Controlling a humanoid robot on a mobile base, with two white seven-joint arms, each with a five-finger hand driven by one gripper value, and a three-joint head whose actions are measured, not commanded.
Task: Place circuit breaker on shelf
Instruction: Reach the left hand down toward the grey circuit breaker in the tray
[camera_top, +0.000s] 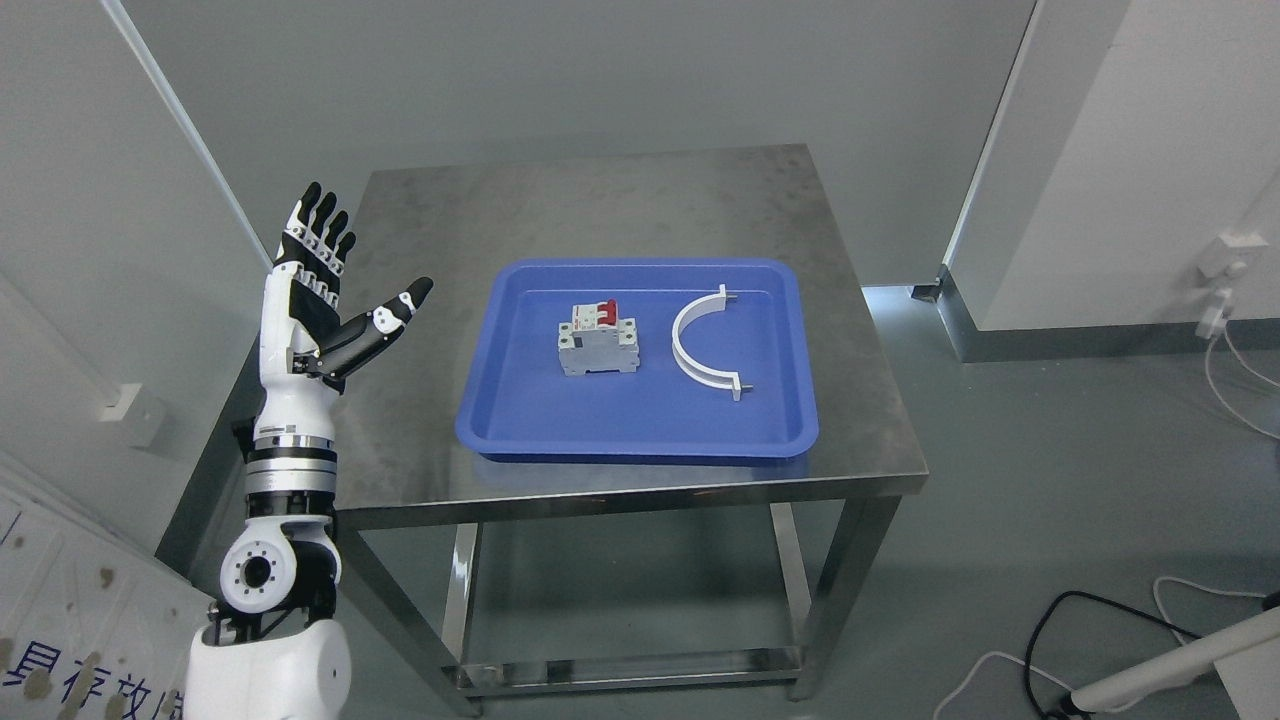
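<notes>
A grey circuit breaker (598, 340) with red switches stands in the middle of a blue tray (520, 420) on a steel table (600, 200). My left hand (335, 285) is raised over the table's left edge, well left of the tray, with fingers spread and thumb pointing toward the tray. It holds nothing. The right arm is out of view. No shelf shows apart from the table's lower rail.
A white half-ring clamp (705, 345) lies in the tray to the right of the breaker. Walls stand to the left and back. Cables (1090, 620) and a white bar (1170, 665) lie on the floor at the lower right.
</notes>
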